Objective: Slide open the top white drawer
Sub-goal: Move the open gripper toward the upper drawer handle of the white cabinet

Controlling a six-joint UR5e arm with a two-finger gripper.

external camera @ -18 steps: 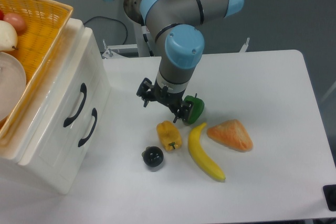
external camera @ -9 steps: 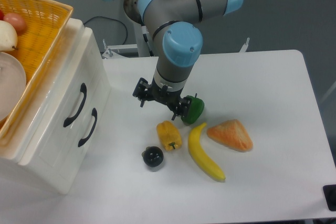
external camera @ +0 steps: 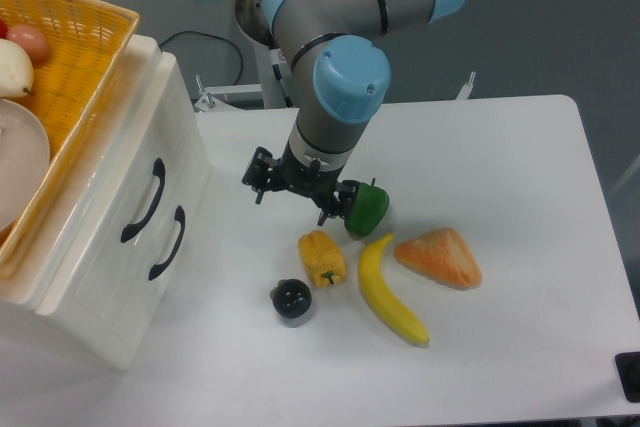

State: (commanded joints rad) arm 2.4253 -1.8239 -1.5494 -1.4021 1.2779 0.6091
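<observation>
Facing right toward the tool (external camera: 292, 190), fingers apart, the top white drawer (external camera: 135, 187) sits shut.

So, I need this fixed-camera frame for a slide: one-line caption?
Gripper hovers near a green pepper, apart from the closed top white drawer.

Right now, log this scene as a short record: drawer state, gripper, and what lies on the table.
top white drawer: shut, flush with the cabinet front, black handle untouched
lower drawer: shut
gripper: above the table, right of the cabinet, clear of both handles, holding nothing; jaws wide open
table items: green bell pepper, yellow bell pepper, banana, orange wedge-shaped item, small black round item
on the cabinet: yellow basket
task status: not yet begun
</observation>
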